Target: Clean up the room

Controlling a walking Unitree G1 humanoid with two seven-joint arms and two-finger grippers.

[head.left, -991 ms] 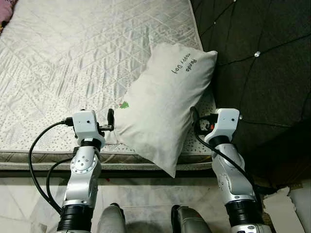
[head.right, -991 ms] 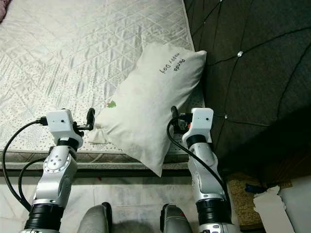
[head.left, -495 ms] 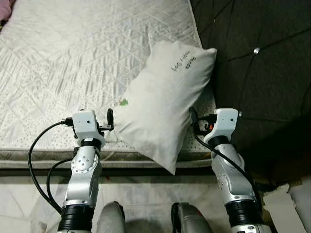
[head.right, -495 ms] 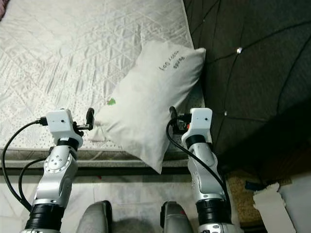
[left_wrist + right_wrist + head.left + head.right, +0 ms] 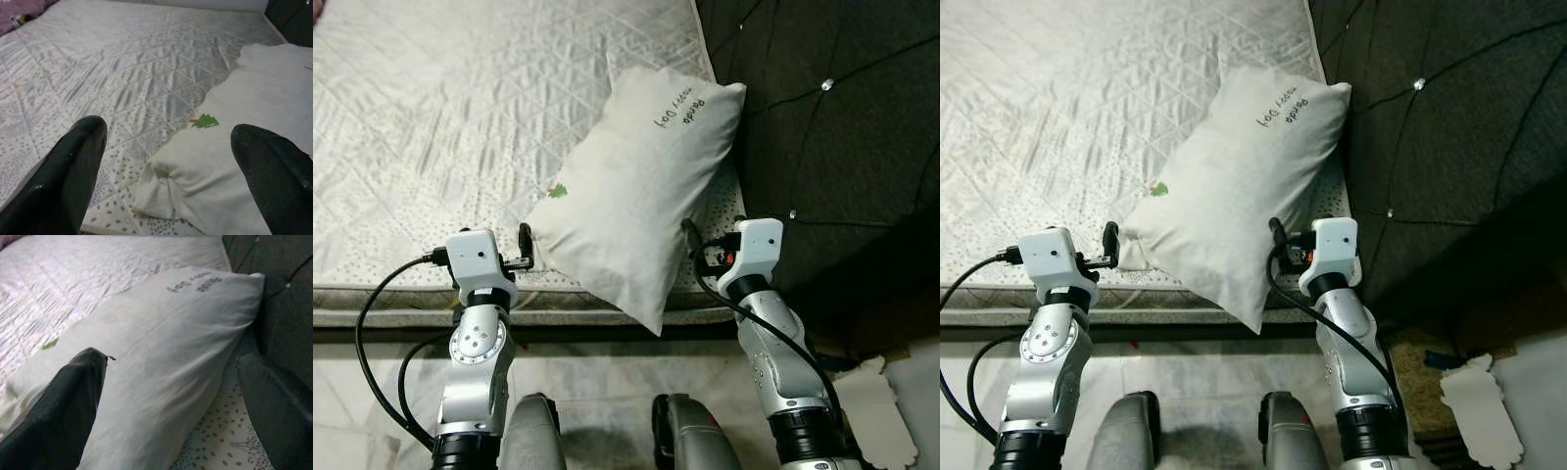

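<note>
Fingers (image 5: 73,161) spread wide on both grippers, flanking white pillow (image 5: 631,196), grasping nothing

The dark printed lettering (image 5: 677,108) near the far corner of the white fabric pillow (image 5: 626,206) is upside down to the head camera and too small to read with certainty; in the right wrist view it is blurred to grey smudges (image 5: 194,282). The quilted white mattress (image 5: 440,127) runs off the top and left edges of the picture, so its full extent cannot be told. A purple cloth thing (image 5: 19,9) at the far corner of the mattress is cut off by the frame and cannot be identified. The left gripper (image 5: 171,161) fingers run past the frame's edge. A white scalloped object (image 5: 1479,411) on the floor is partly cropped.
</note>
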